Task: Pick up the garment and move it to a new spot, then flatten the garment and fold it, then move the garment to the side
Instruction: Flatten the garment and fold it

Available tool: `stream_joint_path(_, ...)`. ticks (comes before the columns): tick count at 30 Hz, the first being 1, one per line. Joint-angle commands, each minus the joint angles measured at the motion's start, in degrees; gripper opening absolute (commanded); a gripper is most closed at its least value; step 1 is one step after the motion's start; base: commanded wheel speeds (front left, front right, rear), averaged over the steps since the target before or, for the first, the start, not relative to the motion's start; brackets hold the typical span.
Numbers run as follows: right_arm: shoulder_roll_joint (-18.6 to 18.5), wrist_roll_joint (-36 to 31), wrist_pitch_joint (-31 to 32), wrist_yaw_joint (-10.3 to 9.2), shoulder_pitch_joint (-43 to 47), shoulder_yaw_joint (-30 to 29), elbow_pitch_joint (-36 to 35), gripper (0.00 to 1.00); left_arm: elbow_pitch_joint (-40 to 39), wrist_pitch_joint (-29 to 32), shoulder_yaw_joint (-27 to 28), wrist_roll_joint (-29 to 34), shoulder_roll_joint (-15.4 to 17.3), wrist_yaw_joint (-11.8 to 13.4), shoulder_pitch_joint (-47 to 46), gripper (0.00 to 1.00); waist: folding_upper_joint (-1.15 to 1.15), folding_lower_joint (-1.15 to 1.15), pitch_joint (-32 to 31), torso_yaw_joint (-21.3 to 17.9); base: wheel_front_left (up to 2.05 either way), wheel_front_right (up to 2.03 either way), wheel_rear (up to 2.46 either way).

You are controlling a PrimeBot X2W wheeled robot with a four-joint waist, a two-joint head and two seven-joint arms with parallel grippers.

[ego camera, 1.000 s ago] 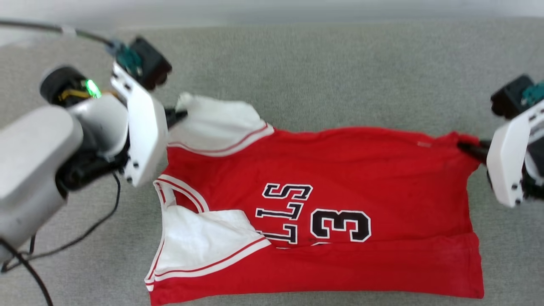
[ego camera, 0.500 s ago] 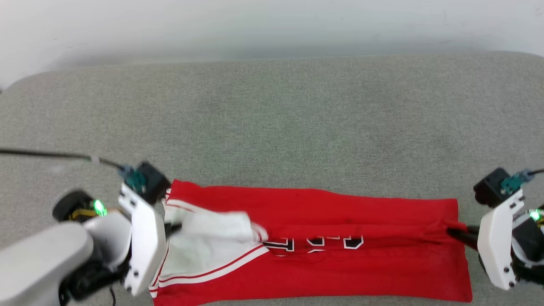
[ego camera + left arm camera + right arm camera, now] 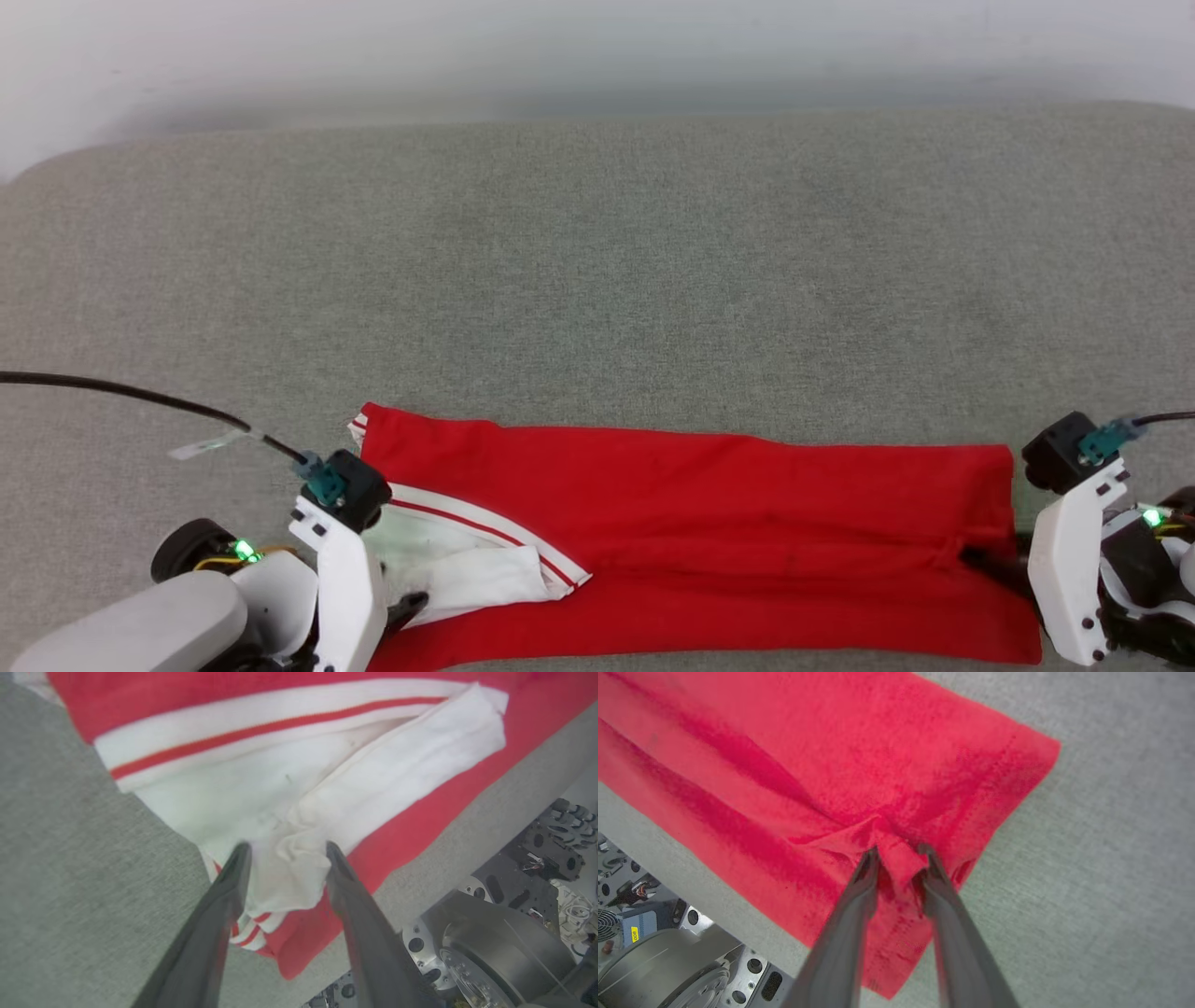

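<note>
- One grey table (image 3: pixel 597 280) is seen, most of its top bare. The garment (image 3: pixel 709 523) is laid along the near edge as a long red band, folded lengthwise, with the sleeve end toward the left arm and the hem end toward the right.
- Its near rim is judged close to the table's edge. If it were dragged any nearer, part of it could be pulled over and slide off.
- A white sleeve (image 3: pixel 467 569) is bunched on top at the left end. If it is not laid flat, a lump would be locked into the next fold.
- The left fingers (image 3: pixel 224 896) are spread, with a wad of sleeve cloth between the tips, seemingly not clamped. If they were lifted carelessly, the cloth could be snagged and the fold undone.
- The right fingers (image 3: pixel 859 891) are nearly pressed together, pinching a small red pleat near the hem corner. If the arm were drawn back before the pleat is freed, the hem would be tugged askew.
</note>
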Motion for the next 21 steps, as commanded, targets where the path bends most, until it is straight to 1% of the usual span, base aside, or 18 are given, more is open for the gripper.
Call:
stream_joint_path(1, 0.17, 0.5, -0.86, -0.04, 0.49, -0.78, -0.35, 1.0, 0.21, -1.22, 0.63, 0.66, 0.27, 0.32, -0.34, 1.0, 0.0, 0.01, -0.58, 0.06, 0.0, 0.0, 0.0)
stream_joint_path(5, -0.92, 0.88, -4.83, -0.03, 0.02, -4.17, -2.15, 1.0, -1.93, -6.24, 2.65, 1.87, 1.08, 2.31, 0.01, 1.0, 0.0, 0.01, -1.94, 0.02, 0.0, 0.0, 0.0)
stream_joint_path(10, -1.99, 1.78, -10.42, -0.03, 1.83, -10.27, -4.3, 1.0, -5.47, -12.83, 4.82, 3.61, 1.97, 6.62, 2.06, 1.0, 0.0, 0.01, -2.97, 0.19, 0.0, 0.0, 0.0)
stream_joint_path(16, -1.65, 3.28, -13.85, -0.03, 6.24, -17.26, -2.64, 1.0, -6.66, -24.56, 8.69, 5.7, 0.37, 14.77, 5.33, 1.0, 0.0, 0.01, -2.87, 0.72, 0.0, 0.0, 0.0)
stream_joint_path(21, -0.12, 5.07, -13.38, -0.03, 10.56, -20.85, 0.26, 1.0, -5.23, -34.25, 11.86, 7.32, -1.66, 21.04, 8.51, 1.0, 0.0, 0.01, -2.64, 1.08, 0.0, 0.0, 0.0)
